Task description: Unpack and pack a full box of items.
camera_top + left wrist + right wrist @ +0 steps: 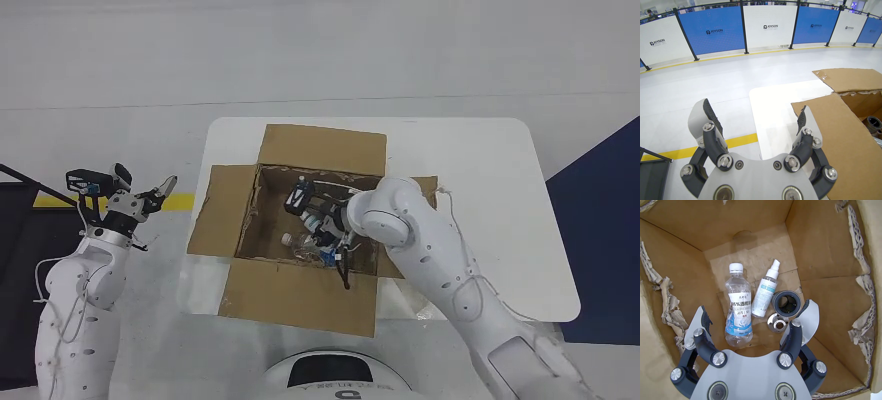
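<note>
An open cardboard box (320, 150) stands on the white table (480, 170), flaps folded out. On its floor lie a clear bottle with a white cap (738, 306), a small white spray bottle (765, 292), a dark cylinder with a hollow core (787, 303) and a metal flange (778, 324). My right gripper (756, 311) hangs open inside the box, just above these items and holding nothing. My left gripper (755, 111) is open and empty off the table's left edge, beside the box's left flap (829, 128); from above, the left gripper (150, 195) sits over the floor.
The box's inner edges (861, 241) are torn and ragged. A yellow floor line (175, 202) runs by the table's left side, and a black frame (651, 170) stands near the left arm. Bare tabletop lies right of the box.
</note>
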Available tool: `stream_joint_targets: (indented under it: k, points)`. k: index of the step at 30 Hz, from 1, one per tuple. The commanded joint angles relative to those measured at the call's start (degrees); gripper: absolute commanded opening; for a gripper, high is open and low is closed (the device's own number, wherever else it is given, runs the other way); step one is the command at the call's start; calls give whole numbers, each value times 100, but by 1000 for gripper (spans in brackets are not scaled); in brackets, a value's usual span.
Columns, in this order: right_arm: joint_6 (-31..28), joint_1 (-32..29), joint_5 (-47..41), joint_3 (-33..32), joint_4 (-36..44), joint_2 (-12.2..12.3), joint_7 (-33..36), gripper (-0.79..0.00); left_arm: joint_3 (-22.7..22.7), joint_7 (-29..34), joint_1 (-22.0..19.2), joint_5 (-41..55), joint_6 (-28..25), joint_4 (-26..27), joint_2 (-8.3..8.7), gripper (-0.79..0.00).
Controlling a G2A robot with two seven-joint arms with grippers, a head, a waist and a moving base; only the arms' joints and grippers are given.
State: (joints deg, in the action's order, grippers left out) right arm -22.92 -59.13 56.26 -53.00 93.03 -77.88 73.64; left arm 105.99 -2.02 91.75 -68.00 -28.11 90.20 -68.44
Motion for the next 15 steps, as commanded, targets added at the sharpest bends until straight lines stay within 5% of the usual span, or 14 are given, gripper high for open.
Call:
stream_joint_targets:
  k: [1,10,12,15]
  points:
    - [125,64,-91,-54,-178,4,5,0,0,0,0,0,0,0,0,0]
    - [507,188,-247,-141,-624,12,-409,-15,0,0,0,0,0,0,0,0]
    - [592,186,-320,-188,-683,21,-445,-203,0,0,0,0,0,0,0,0]
    - [792,215,-419,-236,-817,25,-449,-231,0,0,0,0,0,0,0,0]
